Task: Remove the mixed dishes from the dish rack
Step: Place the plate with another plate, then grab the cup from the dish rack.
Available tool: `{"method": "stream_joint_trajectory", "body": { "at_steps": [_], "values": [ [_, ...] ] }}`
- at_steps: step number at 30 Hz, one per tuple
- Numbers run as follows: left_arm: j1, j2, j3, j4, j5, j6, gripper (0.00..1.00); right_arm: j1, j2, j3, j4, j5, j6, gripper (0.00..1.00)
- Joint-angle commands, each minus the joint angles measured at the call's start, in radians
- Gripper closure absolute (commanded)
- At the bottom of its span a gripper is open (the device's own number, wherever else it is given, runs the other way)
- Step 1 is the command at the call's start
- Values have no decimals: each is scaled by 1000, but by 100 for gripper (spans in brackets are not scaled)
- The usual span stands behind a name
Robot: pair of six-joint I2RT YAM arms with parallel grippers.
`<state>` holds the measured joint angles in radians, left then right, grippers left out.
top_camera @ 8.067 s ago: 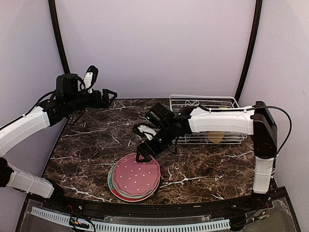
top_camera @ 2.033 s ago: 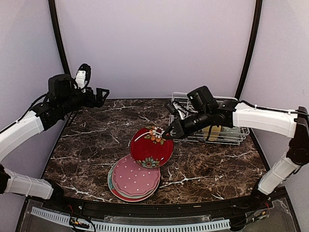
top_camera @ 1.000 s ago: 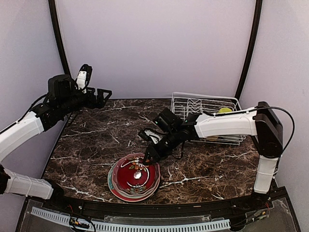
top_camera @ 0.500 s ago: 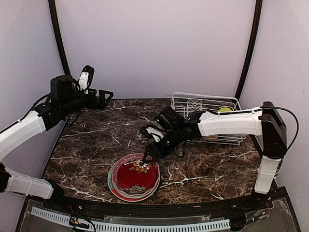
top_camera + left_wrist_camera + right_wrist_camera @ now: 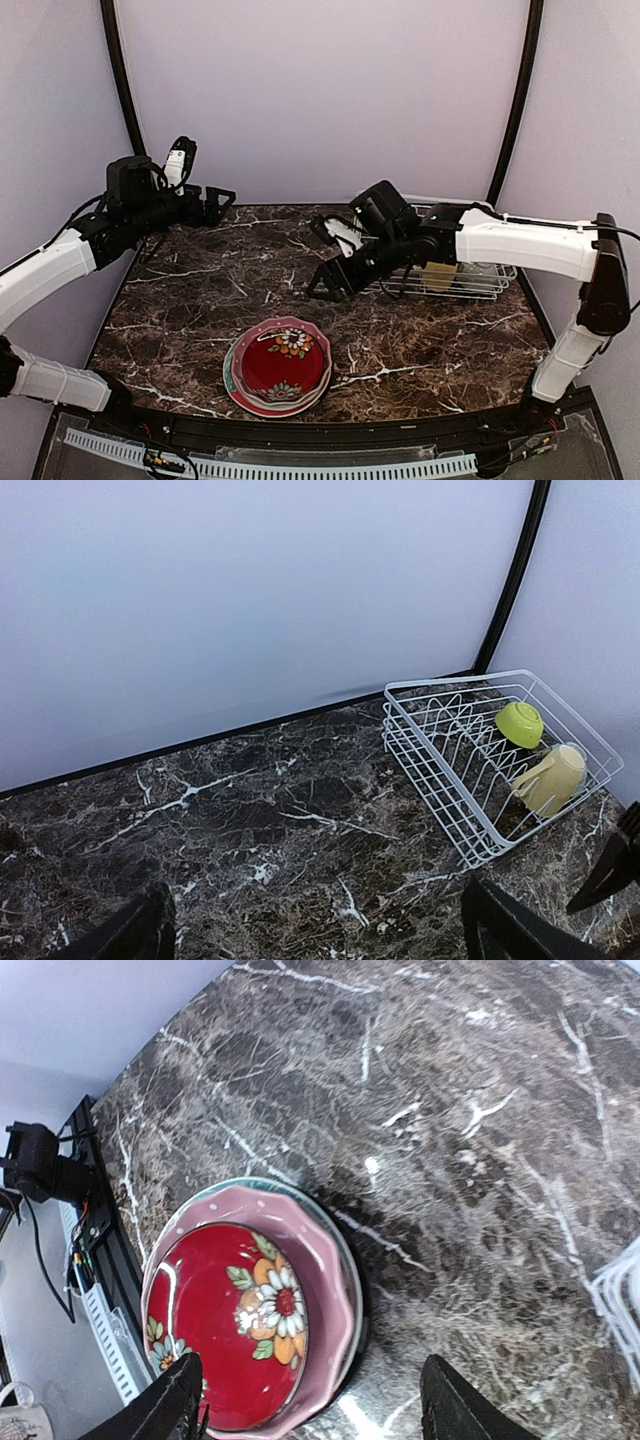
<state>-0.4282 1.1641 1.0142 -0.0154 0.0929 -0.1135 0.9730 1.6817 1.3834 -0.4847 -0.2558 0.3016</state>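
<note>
The white wire rack (image 5: pixel 488 283) stands on the marble table (image 5: pixel 190 300) at its back right corner. Inside the rack, the left wrist view shows a lime bowl (image 5: pixel 520 723) toward the far end and a pale yellow mug (image 5: pixel 550 778) lying on its side just nearer than the bowl; the upright prongs hold no plates. The plates sit in one stack on the table, well to the left of the rack and nearer the arm bases. A red floral plate (image 5: pixel 281 363) lies face up on top, nested in a pink scalloped plate (image 5: pixel 330 1290), and a pale teal rim (image 5: pixel 335 1228) shows beneath that; what lies lower in the stack cannot be made out. The right tool (image 5: pixel 328 290) hangs in the air just left of the rack, between it and the stack, touching neither; its fingers are spread wide and hold nothing. The right arm reaches across the front of the rack and hides part of it in the top view. The left tool (image 5: pixel 222 203) is raised far to the left of the rack, near the back wall, also spread apart and empty, with its camera looking across the table at the rack.
</note>
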Motion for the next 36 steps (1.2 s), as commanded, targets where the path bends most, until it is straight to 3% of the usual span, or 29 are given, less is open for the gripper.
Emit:
{"method": "stream_joint_trajectory", "body": {
  "at_steps": [1, 4, 5, 6, 7, 19, 25, 30, 36],
  "values": [
    [6, -6, -13, 12, 12, -4, 1, -69, -80, -16, -39, 103, -47, 28],
    [6, -6, -13, 12, 11, -3, 1, -115, -127, -28, -54, 172, -54, 23],
    [6, -7, -13, 12, 10, -3, 1, -132, -141, -33, -60, 204, -53, 18],
    [6, -7, -13, 12, 10, -2, 1, -149, -156, -38, -67, 236, -46, 4],
    [6, -8, -13, 13, 10, -2, 1, -168, -169, -43, -78, 262, -38, 2],
    [6, -2, -8, 12, 28, -8, 1, -431, -286, -104, -169, 479, 114, 1],
    [6, 1, -9, 12, 30, -10, 1, -544, -184, -54, -254, 410, 111, 1],
    [6, 4, -9, 12, 27, -8, 1, -572, -129, -55, -273, 447, 64, 2],
    [6, 7, -8, 12, 41, -16, 1, -610, -51, -66, -235, 362, 8, 5]
  ]
}}
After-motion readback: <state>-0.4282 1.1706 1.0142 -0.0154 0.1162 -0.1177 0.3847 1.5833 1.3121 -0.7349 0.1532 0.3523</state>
